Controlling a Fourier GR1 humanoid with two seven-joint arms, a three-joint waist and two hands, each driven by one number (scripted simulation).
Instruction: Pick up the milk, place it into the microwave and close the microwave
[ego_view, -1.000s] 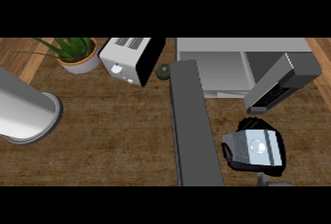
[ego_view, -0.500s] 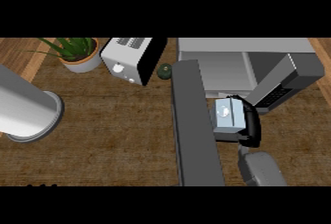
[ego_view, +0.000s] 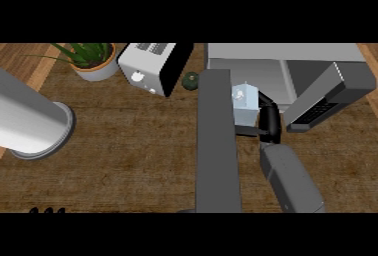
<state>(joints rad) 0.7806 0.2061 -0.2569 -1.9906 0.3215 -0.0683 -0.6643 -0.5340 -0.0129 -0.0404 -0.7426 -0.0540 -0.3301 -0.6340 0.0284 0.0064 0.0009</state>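
**Milk carried up to the microwave's mouth**

Forward goes the carton: half a second back it was lower on the counter beside the door, and now my right hand (ego_view: 269, 120) has brought the milk (ego_view: 245, 104) up to the front edge of the microwave (ego_view: 251, 60). Black fingers are curled round the carton's right side and under it, so I call that hand grasping the milk. The carton looks upright, its gabled top pointing toward the cavity, and it sits just beside the open microwave door (ego_view: 218, 145), which runs as a long dark slab along its left. To its right stands a dark grey block (ego_view: 328, 95); I can't tell what that is, so I'll give it room.

My left hand (ego_view: 46, 210) barely shows at the lower left edge, only fingertips up and at rest.

As I judge it, the carry is nearly done and insertion is the step in hand. I want to push straight into the pale cavity floor, keeping the carton level and centred in the gap. Go deep enough that the door can swing past, then open the fingers and back the forearm out along the same line. The toaster (ego_view: 151, 65), plant (ego_view: 92, 60) and avocado (ego_view: 191, 80) are off to the left, no bother.
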